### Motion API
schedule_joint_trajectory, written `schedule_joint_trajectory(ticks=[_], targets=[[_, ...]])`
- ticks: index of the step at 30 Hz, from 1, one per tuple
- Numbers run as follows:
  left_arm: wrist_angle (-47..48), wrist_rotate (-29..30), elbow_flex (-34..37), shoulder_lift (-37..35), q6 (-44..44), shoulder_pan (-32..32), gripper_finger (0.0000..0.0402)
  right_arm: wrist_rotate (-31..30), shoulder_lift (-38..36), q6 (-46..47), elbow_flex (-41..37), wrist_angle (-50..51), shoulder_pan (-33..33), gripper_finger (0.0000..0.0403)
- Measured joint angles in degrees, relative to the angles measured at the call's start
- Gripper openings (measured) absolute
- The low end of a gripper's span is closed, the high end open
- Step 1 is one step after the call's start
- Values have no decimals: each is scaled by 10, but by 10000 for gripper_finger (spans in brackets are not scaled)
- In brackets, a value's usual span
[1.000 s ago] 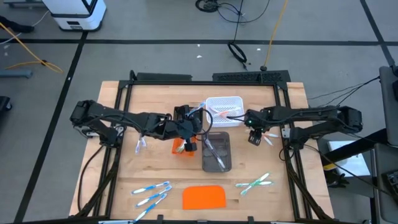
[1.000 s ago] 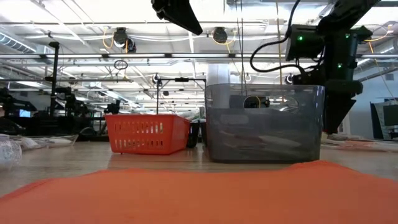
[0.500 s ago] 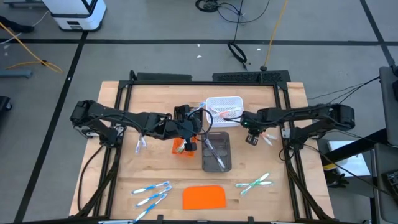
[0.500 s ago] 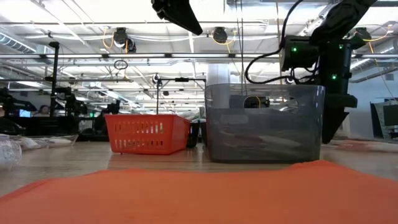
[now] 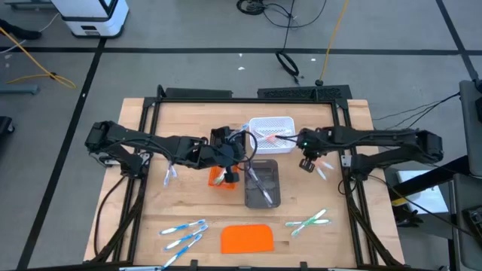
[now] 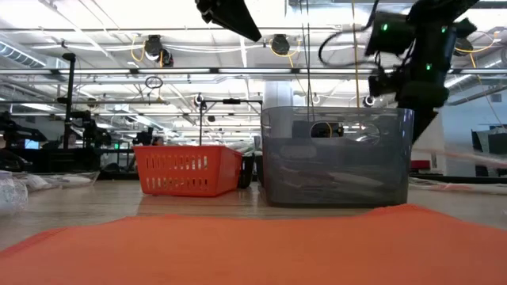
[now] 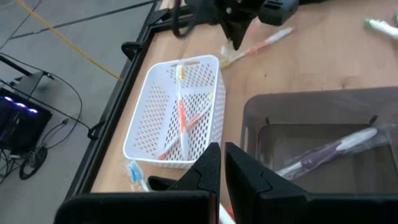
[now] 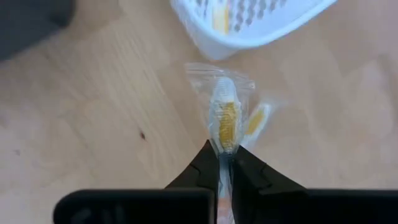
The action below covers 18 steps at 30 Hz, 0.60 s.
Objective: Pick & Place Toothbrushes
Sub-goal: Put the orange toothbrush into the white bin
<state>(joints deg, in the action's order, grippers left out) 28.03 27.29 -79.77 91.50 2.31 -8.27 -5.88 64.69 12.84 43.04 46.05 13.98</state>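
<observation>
Pinching a wrapped toothbrush [image 8: 225,121] whose handle is hidden between its fingers, the right gripper [image 8: 224,163] hangs beside the white basket [image 8: 249,25]; the wrapper blurs its bristles. The left gripper [image 7: 222,163], pressed together, hovers beside the grey bin [image 7: 323,109], cut off at the edge.

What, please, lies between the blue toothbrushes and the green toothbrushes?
The flat orange slab lies between the blue toothbrushes and the green toothbrushes, seen in the high view.

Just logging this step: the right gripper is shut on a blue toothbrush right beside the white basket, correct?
Not blue. The right wrist view shows the right gripper shut on a wrapped toothbrush with an orange-yellow head, beside the white basket.
</observation>
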Motion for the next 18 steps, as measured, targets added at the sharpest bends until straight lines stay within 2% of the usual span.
schedule_joint_trajectory(ticks=[7,14,18], targets=[[-34,0,0,0,5,2,21,3,-95,0,42,-16,-16,4],[-85,-11,0,0,21,18,22,13,-169,-15,47,-156,-49,3],[-118,-54,0,0,44,33,22,17,-177,-40,47,-235,-70,3]])
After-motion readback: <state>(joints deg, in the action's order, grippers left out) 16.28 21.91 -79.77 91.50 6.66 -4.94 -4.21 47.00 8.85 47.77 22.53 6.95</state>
